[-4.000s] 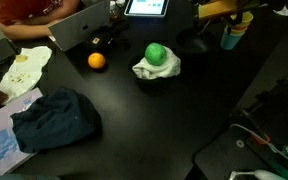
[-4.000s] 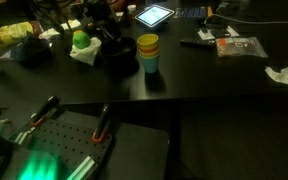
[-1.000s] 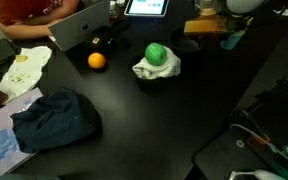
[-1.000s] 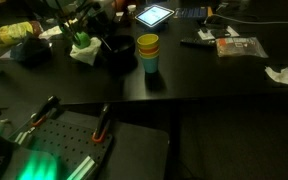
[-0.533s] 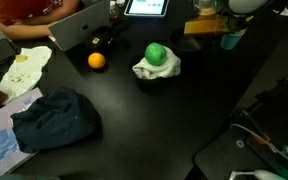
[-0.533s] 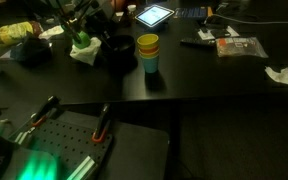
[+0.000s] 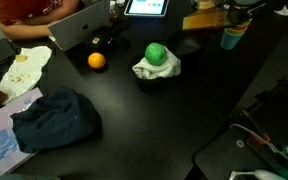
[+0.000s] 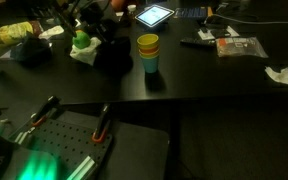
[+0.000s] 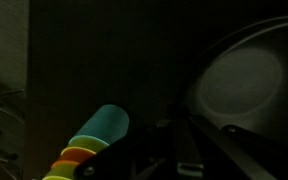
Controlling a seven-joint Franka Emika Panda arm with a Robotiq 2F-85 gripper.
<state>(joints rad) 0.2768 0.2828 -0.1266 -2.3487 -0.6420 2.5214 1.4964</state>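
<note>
The black bowl (image 8: 112, 54) sits on the dark counter (image 7: 134, 110), just beside a stack of cups (image 8: 147, 52). It is round, dark and plain, and so close in tone to the counter that we can barely make out its outline in an exterior view. In the wrist view the bowl (image 9: 242, 80) shows a dull, paler patch inside a wide curved rim. The fingers (image 9: 154, 150) come in low at that rim and are nearly closed. The rim is caught between them. The stack of cups (image 9: 89, 150) lies beside them, teal with orange and yellow bands. Farther off we see a green ball (image 7: 156, 52) on a white cloth (image 7: 156, 69), an orange (image 7: 96, 60), a lit tablet (image 7: 146, 7) and a crumpled blue cloth (image 7: 54, 118).
</note>
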